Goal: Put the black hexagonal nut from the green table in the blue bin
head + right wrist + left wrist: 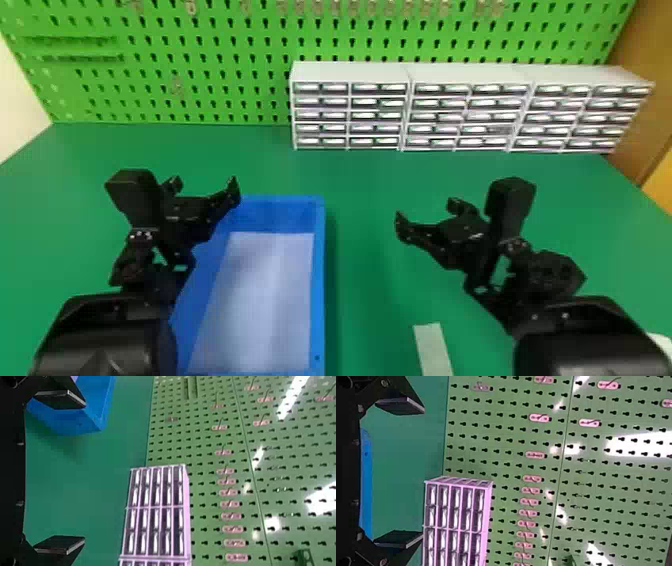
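In the head view my left gripper (204,186) is open above the far left corner of the blue bin (321,280), with nothing between its fingers. The right gripper (427,210) is held over the green table (365,172), to the right of the bin, also open. Both fingers stand wide apart on the left gripper (421,473) in its wrist view, where part of the blue bin (366,490) appears. The right wrist view has the right gripper (83,472) with its fingers spread and a corner of the blue bin (85,421) behind one finger.
A pale sheet (260,300) lines the bin floor. White drawer cabinets (350,116) stand at the back right against the green pegboard (200,65). A pale strip (432,347) lies on the table near the front, between the bin and the right arm.
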Controlling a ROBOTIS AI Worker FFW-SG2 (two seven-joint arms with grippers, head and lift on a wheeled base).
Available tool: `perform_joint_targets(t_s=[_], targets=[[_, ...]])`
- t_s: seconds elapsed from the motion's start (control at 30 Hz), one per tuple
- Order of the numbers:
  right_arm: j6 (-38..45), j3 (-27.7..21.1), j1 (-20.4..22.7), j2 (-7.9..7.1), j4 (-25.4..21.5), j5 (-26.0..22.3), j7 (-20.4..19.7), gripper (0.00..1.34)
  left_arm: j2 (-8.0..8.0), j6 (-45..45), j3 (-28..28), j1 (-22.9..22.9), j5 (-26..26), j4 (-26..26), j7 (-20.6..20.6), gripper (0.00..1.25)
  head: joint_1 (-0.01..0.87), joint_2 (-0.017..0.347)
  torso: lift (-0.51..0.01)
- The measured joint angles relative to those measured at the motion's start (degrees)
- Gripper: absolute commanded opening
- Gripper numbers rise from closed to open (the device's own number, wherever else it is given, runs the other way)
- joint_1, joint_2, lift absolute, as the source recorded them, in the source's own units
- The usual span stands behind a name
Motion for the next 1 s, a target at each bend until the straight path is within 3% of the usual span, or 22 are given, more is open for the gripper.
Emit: perform_joint_targets(t_s=[0.33,0.63,1.0], targets=[[7.0,-8.0,-1.5,1.15,-3.6,2.3,-1.0,1.23,0.00,0.0,0.1,0.1,-0.2,0.0,0.0,1.08,0.686,0.051,-0.097],[11.2,-14.6,-2.8,1.30,-5.5,3.8,-1.1,1.23,0.00,0.0,-0.1,0.2,-0.3,0.0,0.0,1.08,0.686,0.051,-0.097],[19.6,-18.4,-4.2,0.84,-8.4,4.5,-1.8,1.23,0.00,0.0,-0.3,0.1,-0.3,0.0,0.0,1.08,0.686,0.051,-0.097]])
